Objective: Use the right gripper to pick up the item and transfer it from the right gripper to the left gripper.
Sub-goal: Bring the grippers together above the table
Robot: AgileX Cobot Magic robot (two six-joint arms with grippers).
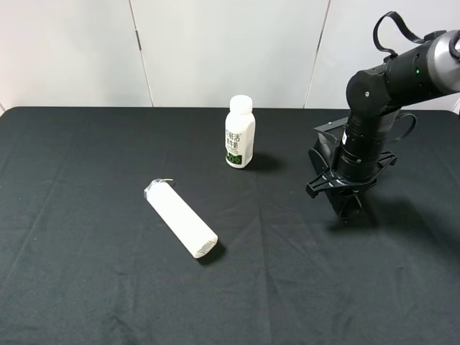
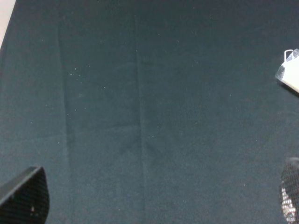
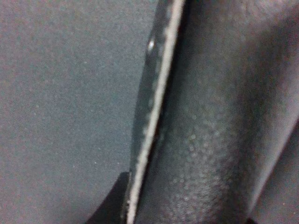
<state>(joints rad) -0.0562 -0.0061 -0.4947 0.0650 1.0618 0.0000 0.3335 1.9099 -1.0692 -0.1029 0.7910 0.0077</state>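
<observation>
The left gripper (image 2: 156, 198) shows only in its wrist view: two fingertips set wide apart, with nothing between them but black tablecloth (image 1: 72, 237). On the cloth, one white wrapped tube (image 1: 180, 218) lies slantwise left of centre. One white capped bottle (image 1: 240, 132) stands upright farther back, near the middle. At the right, the right gripper (image 1: 346, 201) points down at the cloth. The one item (image 3: 205, 140), a grainy black case with a pale stitched edge, fills its wrist view, right against the gripper. The jaws are shut, but I cannot tell whether they hold it.
</observation>
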